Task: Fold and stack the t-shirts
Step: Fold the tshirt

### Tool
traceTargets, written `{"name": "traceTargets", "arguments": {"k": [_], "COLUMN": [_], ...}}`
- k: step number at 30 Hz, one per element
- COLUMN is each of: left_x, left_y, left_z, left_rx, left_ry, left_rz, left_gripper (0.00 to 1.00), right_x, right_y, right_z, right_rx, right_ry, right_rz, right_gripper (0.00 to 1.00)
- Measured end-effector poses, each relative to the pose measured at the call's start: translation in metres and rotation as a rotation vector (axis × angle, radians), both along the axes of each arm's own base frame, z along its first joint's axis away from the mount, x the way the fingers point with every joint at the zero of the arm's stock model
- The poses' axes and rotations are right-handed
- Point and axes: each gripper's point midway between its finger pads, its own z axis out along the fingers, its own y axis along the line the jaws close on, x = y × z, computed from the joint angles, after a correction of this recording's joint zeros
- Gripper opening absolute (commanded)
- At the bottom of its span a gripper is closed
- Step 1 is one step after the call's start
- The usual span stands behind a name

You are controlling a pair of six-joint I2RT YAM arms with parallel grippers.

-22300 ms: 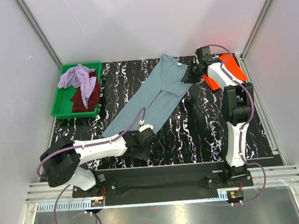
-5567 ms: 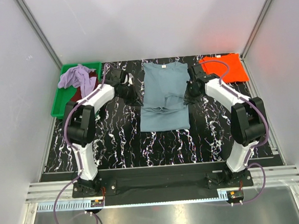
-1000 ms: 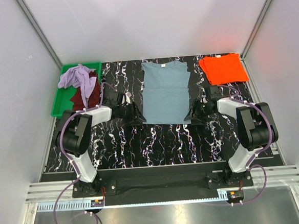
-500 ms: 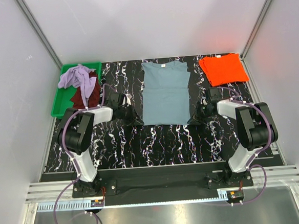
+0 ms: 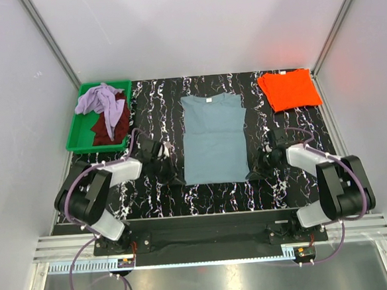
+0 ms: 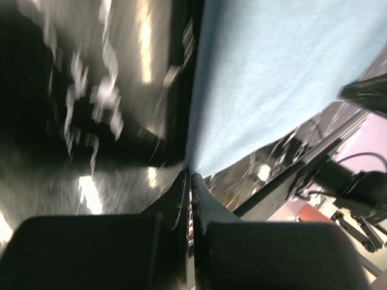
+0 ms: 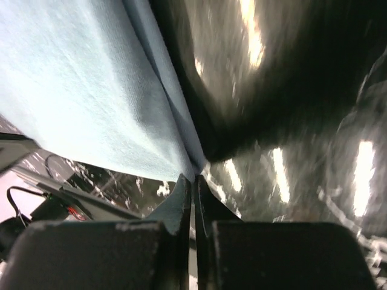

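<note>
The blue-grey t-shirt (image 5: 213, 140) lies flat in the middle of the table, sleeves folded in, collar at the far end. My left gripper (image 5: 180, 178) is shut on its near left hem corner, and my right gripper (image 5: 254, 173) is shut on its near right hem corner. In the left wrist view the blue cloth (image 6: 272, 78) runs into the shut gripper (image 6: 191, 175). The right wrist view shows the cloth (image 7: 78, 90) pinched in that gripper (image 7: 193, 178). A folded orange t-shirt (image 5: 289, 89) lies at the far right. Lavender (image 5: 100, 98) and maroon (image 5: 106, 128) t-shirts are crumpled in the tray.
A green plastic tray (image 5: 80, 136) stands at the far left of the black marbled table (image 5: 217, 196). White walls close in the left, far and right sides. Both arm bases sit on the rail at the near edge.
Both grippers went from open to shut on the blue-grey shirt's near corners. The shirt has since slid toward the near edge with them.
</note>
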Motion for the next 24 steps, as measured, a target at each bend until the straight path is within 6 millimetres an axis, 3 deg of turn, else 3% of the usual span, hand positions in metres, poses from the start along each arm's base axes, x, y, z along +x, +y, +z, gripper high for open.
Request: {"name": "traceTargets", "arguments": {"k": [7, 12, 18, 20, 22, 24], "left_x": [-0.044, -0.051, -0.059, -0.059, -0.061, -0.064], "left_y": [0.011, 0.015, 0.023, 0.023, 0.026, 0.03], "left_z": [0.0, 0.009, 0.0, -0.001, -0.003, -0.006], "left_rx": [0.024, 0.035, 0.075, 0.079, 0.096, 0.116], "left_ry": [0.038, 0.0, 0.029, 0.032, 0.043, 0.062], "left_rz": [0.01, 0.015, 0.033, 0.034, 0.042, 0.052], "left_gripper": [0.0, 0.01, 0.01, 0.24, 0.35, 0.43], "right_x": [-0.03, -0.043, -0.057, -0.058, -0.058, -0.059], "right_y": [0.011, 0.014, 0.016, 0.015, 0.014, 0.013], "right_z": [0.019, 0.028, 0.019, 0.017, 0.016, 0.015], "right_rx": [-0.009, -0.011, -0.018, -0.022, -0.03, -0.038], "right_ry": [0.002, -0.02, 0.027, 0.032, 0.034, 0.039], "right_rz": [0.032, 0.037, 0.033, 0.031, 0.025, 0.016], "right_gripper": [0.0, 0.0, 0.01, 0.11, 0.16, 0.35]}}
